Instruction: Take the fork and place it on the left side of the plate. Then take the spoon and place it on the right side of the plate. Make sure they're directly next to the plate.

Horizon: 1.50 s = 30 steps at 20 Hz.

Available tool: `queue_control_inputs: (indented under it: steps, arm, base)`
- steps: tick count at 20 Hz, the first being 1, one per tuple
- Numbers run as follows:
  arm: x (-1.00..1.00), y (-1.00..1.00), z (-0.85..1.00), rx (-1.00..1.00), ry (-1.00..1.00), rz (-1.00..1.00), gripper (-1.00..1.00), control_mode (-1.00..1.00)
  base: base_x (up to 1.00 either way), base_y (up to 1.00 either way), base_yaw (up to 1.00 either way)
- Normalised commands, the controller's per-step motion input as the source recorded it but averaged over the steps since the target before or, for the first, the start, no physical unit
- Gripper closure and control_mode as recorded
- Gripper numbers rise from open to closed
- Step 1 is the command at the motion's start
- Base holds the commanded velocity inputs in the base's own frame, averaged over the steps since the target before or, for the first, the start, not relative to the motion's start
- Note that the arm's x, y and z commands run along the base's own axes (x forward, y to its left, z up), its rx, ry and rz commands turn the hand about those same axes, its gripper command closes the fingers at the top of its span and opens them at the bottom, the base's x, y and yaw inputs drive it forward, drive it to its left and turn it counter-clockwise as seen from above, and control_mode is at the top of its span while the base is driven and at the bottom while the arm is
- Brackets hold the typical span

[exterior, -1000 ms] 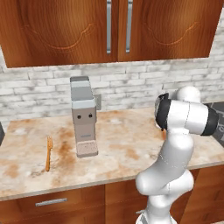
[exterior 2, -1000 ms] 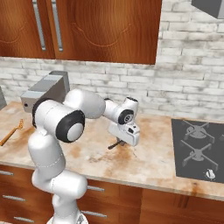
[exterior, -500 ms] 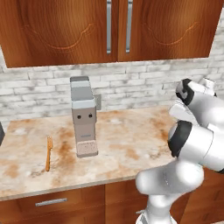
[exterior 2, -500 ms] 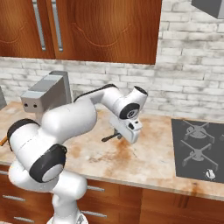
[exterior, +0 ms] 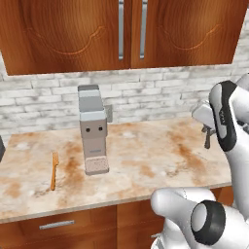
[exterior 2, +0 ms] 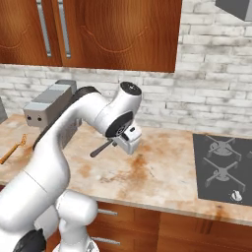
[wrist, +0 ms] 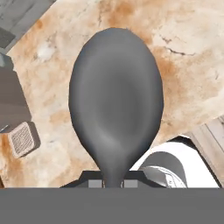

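The pincer (exterior 2: 123,142) clamps a smooth dark-grey spoon (wrist: 116,98), its oval bowl at frame centre above the mottled stone counter (wrist: 188,57).

The spoon (wrist: 116,100) is dark grey. The fork (exterior: 53,170) is orange-brown, and the counter (exterior: 146,160) is cream with rusty blotches

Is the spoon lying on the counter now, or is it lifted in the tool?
Lifted. The tool is shut on the dark spoon, which hangs above the counter; the hand view shows its bowl over the marble.
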Motion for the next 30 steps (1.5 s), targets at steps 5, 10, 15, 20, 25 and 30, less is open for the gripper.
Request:
queue_control_inputs:
  steps: [5, 10, 15, 20, 25, 30]
  arm:
    - [-0.34, 0.69, 0.91, -0.15, -0.05, 0.12, 1.00, -1.00]
    - [-0.17, 0.70, 0.75, -0.14, 0.00, 0.11, 1.00, -1.00]
    - [-0.03, 0.55, 0.29, -0.15, 0.00, 0.09, 1.00, -1.00]
    - [0.00, 0.20, 0.05, -0.05, 0.00, 0.05, 1.00, 1.00]
    - [0.00, 0.00, 0.00, 0.00, 0.00, 0.00, 1.00, 1.00]
    - [0.00, 0.00, 0.00, 0.00, 0.00, 0.00, 1.00, 1.00]
  base:
    - [0.00, 0.00, 0.00]
    - [0.00, 0.00, 0.00]
    - [0.00, 0.00, 0.00]
    - [-0.03, 0.07, 0.06]
    - [-0.17, 0.12, 0.26]
    - [-0.31, 0.00, 0.39]
